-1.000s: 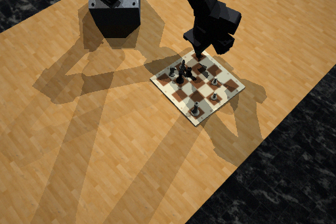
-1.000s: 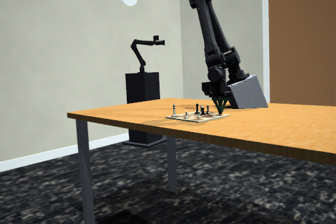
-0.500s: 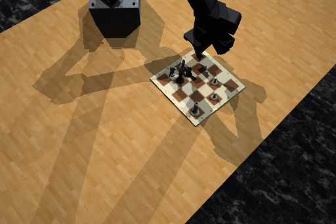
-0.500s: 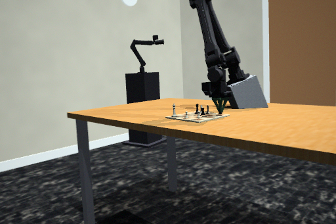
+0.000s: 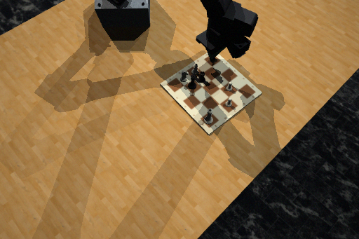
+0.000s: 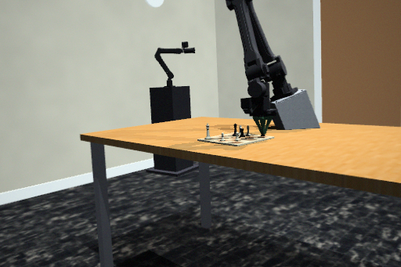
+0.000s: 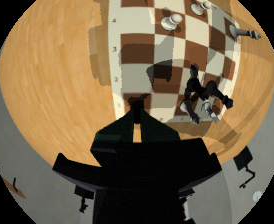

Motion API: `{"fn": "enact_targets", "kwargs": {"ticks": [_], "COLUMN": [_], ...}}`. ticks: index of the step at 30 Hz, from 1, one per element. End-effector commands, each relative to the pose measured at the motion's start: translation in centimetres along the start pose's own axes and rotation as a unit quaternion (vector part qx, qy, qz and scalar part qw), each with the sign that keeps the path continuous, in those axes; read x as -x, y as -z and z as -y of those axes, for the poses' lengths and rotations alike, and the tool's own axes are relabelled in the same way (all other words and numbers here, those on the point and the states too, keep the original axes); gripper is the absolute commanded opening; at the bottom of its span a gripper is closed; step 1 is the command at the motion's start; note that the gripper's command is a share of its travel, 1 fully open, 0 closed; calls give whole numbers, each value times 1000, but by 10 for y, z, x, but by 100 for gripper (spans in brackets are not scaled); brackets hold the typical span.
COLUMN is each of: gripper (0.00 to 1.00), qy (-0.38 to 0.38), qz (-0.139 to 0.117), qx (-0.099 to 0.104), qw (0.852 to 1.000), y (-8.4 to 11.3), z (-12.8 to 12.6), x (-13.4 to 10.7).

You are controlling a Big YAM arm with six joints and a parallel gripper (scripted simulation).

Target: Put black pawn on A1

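Gripper (image 5: pixel 212 59) clamped around black pawn (image 7: pixel 137 106)

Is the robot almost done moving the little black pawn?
Nearly, it seems. The gripper is shut on a small dark piece, likely the black pawn, low over the chessboard's corner square nearest the arm. Letting go and lifting away remain. The other pieces stand upright.
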State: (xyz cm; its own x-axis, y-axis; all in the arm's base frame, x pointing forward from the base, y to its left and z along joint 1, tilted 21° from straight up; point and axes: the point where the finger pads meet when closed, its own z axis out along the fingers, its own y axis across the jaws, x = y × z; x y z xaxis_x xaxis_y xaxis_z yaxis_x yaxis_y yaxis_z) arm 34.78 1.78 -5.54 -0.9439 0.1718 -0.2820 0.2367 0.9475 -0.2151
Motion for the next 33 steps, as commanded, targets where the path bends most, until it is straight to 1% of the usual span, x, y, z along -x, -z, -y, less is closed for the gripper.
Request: {"fn": "enact_targets", "kwargs": {"ticks": [1,33], "gripper": [0,0], "qy": [-5,-3], "qz": [16,17], "qx": [8,8], "qw": [1000,1000], "y": [7,8], "z": [-1,1], "x": [12,14]}}
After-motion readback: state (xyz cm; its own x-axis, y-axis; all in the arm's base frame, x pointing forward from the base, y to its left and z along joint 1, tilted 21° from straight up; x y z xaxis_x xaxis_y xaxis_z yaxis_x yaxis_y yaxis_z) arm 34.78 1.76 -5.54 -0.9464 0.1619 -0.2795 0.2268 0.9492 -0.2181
